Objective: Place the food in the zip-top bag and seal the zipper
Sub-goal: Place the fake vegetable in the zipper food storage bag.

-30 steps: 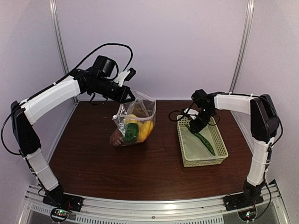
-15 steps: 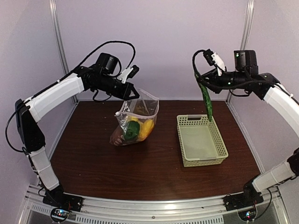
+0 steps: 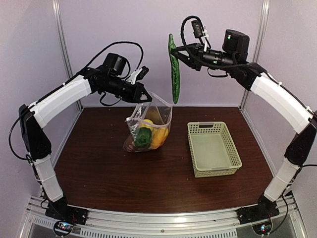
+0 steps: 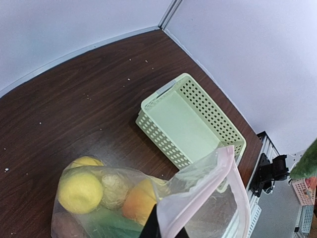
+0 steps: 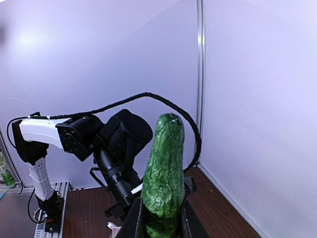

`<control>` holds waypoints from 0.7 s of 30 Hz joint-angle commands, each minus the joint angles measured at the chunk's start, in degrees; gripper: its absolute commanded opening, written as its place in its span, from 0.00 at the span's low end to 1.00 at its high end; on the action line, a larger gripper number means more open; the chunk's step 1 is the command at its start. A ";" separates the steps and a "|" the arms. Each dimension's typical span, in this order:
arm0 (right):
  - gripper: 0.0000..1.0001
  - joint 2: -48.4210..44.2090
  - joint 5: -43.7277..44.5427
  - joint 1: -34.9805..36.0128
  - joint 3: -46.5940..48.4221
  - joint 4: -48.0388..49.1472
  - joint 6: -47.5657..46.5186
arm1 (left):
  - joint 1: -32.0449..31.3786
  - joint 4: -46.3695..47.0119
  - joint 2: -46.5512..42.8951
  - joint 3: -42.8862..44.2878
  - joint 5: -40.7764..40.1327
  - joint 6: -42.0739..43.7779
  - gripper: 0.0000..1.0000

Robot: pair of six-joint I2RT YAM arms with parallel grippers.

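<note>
The right gripper (image 3: 177, 50) is swinging left and higher than 0.5 s ago, carrying the cucumber (image 3: 174, 74) away from the basket (image 3: 191, 148). The cucumber is now hanging upright above the zip-top bag (image 3: 157, 120). In the right wrist view the 2 fingers are clamping the cucumber's end tightly. The left gripper (image 3: 144, 98) is also sitting slightly further right than before. It is pinching 1 top corner of the bag and holding the mouth edge lifted while the bag's bottom is resting on the table (image 3: 99, 168). Inside the bag, a lemon (image 4: 79, 191), an orange piece (image 4: 138, 202) and a green piece (image 3: 143, 136) are lying together. The pale green basket is standing just right of the bag, apart from it. The left gripper and its wrist are crowding the left side of the bag's mouth, left of the cucumber's lower tip.
</note>
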 commanded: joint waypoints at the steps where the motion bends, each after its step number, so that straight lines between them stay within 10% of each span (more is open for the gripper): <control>1: 0.00 5.08 -1.90 3.38 6.68 2.22 1.14 | 0.11 1.96 0.26 2.90 2.50 -2.36 0.05; 16: 0.00 13.02 -6.77 7.93 4.89 -2.15 -15.88 | 0.44 -2.57 4.70 9.71 4.62 -1.63 0.05; 21: 0.19 12.65 -11.91 8.60 3.51 -11.81 -30.96 | 0.55 -2.52 5.16 9.76 5.53 -1.60 0.05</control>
